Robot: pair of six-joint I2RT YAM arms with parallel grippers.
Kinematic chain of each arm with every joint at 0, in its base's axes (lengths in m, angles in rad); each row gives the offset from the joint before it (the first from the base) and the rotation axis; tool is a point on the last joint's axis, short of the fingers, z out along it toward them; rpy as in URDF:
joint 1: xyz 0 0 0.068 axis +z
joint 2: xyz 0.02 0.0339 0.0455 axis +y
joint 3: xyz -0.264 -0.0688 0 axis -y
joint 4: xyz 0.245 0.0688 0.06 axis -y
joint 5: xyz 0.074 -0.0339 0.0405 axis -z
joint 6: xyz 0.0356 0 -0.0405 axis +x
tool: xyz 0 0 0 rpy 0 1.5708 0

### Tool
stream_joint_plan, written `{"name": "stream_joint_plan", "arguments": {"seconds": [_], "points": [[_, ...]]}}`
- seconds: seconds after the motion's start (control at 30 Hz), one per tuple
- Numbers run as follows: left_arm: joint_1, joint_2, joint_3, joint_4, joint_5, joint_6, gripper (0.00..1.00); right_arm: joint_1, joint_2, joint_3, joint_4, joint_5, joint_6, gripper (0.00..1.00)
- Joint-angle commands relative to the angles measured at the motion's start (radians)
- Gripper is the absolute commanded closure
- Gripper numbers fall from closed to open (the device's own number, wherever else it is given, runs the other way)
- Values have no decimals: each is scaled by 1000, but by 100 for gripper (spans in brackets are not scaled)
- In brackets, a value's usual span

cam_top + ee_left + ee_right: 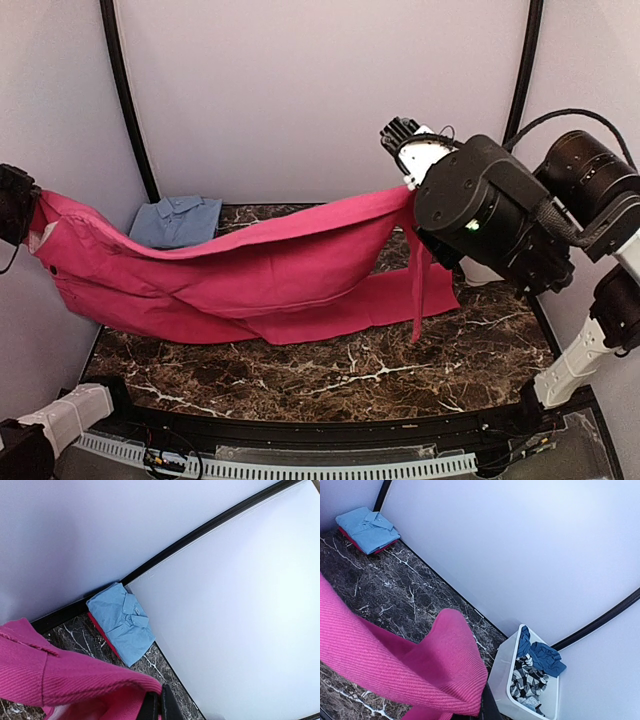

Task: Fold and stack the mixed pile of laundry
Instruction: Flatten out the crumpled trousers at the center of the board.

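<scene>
Hanging like a hammock between two arms, a pink garment point(250, 275) spans the scene. The left gripper point(30, 208) is clamped on one end at the far left, and the right gripper point(409, 186) is clamped on the other end, raised at the right. The sagging middle hangs above the dark marble surface point(330, 375). A thin pinch at either end could slip under the cloth's weight and drop it in a heap. Dragging the middle could also bunch it and spoil a flat fold. A white tub point(502, 680) sits by the back wall at the right, hidden behind the right arm from above, and holds a navy garment point(545, 657) and a patterned garment point(527, 680). A folded blue shirt point(178, 220) rests on a red item point(347, 536) in the back left corner, just behind the span, where a backward sweep could knock it.
</scene>
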Motion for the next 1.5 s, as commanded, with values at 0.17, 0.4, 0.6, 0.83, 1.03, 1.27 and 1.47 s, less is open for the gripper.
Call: {"name": "stream_joint_plan", "arguments": {"seconds": [0.17, 0.4, 0.6, 0.83, 1.03, 1.27, 1.47], "points": [[-18, 24, 81, -185, -102, -25, 100, -132, -24, -130, -95, -55, 127, 100], [-16, 170, -188, -5, -55, -38, 100, -503, -169, -521, 447, -504, -230, 100], [-11, 434, -296, 200, -26, -39, 100, -758, 109, -448, 581, -806, -489, 100], [6, 830, -244, 387, -4, 16, 100, -919, 545, -62, 553, -770, -572, 66], [-8, 945, -93, 396, -5, 138, 63, -969, 516, 10, 495, -747, -468, 28], [-214, 765, -179, 568, 56, 470, 7, -1003, 197, -391, 611, -1084, -312, 14], [-497, 692, -333, 743, 204, 598, 1, -1011, 223, -474, 592, -1127, -277, 9]]}}
